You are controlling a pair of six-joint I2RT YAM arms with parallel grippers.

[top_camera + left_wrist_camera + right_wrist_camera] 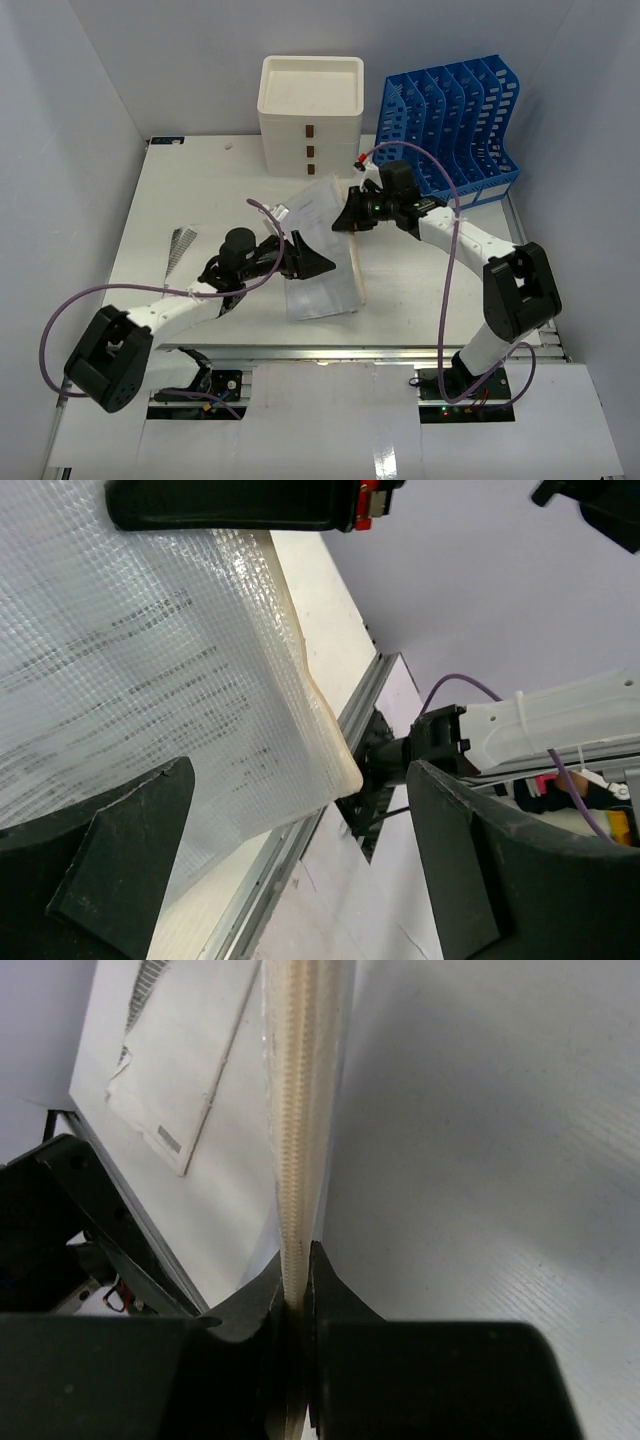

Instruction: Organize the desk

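**Floppy sleeve pinched at its cream seam**

White desk [180,180] filling the floor of a pale grey enclosure, under both arms, metal rail along the near side. Rigid and fixed, by the look of it; nothing there to take hold of, only to clear. Cream drawer box [310,110] and blue file rack [450,120] side by side at the far edge. Thin booklet [183,245] flat at the left.

Near the middle, between the arms: clear plastic sleeve [320,270] with printed paper inside and a cream seam down its right long edge. Right gripper [297,1280] closed tight on that seam, near the far end. Left gripper [305,258] spread wide over the sleeve's middle, nothing between its fingers. The sleeve rides up at the pinched side.

Probably light, limp and slick: glossy woven film, likely to sag and swing from a single hold and to slide on the smooth top. Best taken by the cream seam, the stiffest part, with a second hold low on the opposite edge. Risk of creasing the paper if pinched mid-sheet.
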